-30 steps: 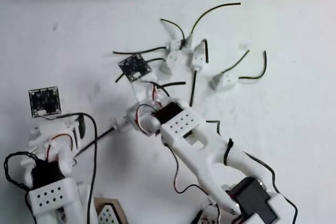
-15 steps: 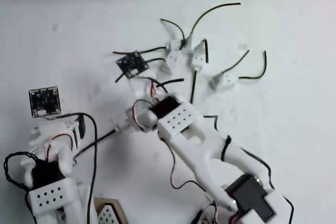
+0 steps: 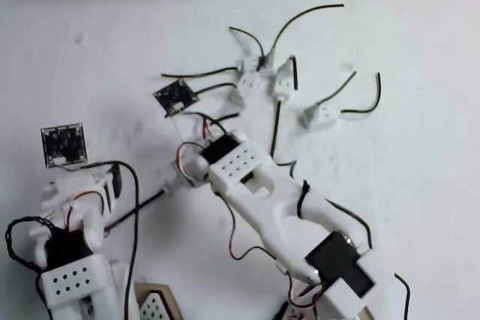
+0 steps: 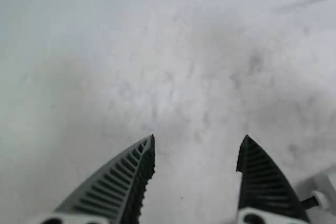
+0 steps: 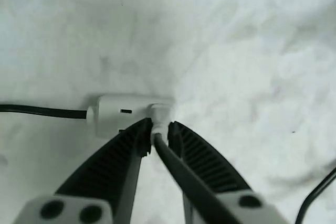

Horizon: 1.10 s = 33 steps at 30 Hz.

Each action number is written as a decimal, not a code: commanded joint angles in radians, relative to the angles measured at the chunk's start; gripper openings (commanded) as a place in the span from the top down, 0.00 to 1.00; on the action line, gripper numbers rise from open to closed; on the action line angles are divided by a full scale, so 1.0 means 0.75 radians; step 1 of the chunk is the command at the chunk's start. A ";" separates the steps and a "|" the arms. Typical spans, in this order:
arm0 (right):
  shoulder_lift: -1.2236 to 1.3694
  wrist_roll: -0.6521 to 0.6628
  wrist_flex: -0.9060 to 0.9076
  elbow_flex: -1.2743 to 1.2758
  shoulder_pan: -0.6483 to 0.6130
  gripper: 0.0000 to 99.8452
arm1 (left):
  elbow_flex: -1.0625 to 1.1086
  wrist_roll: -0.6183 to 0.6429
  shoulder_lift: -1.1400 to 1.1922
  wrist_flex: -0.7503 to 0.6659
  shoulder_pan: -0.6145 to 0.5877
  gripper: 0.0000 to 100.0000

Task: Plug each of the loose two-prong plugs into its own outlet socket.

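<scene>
Two ribbed end effectors, right pinching boxy white plug, left spread (empty)

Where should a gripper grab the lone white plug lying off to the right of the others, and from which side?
Take the white plug by its blocky body, fingers across its narrow width, probably straight down from above. It lies flat on the table, and its black cords leave two different sides, so favour the other sides.

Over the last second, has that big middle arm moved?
Yes. The right arm swung toward the left arm, away from the unmoved plug cluster.
</scene>
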 commanded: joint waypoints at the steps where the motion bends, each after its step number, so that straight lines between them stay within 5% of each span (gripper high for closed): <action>1: 0.036 0.039 -0.081 0.088 -0.038 0.98 | -0.010 -0.012 -0.017 -0.033 -0.011 0.74; 6: 0.011 0.078 -0.087 0.074 0.011 0.98 | -0.008 -0.012 -0.017 -0.033 -0.011 0.74; 17: -0.042 0.321 -0.097 -0.092 0.404 0.98 | -0.008 -0.012 -0.017 -0.033 -0.011 0.74; 28: -0.040 0.466 -0.322 -0.108 0.654 0.98 | -0.008 -0.012 -0.017 -0.033 -0.011 0.74; 33: -0.071 0.475 -0.218 -0.125 0.652 0.86 | 0.008 -0.014 -0.017 -0.043 -0.007 0.74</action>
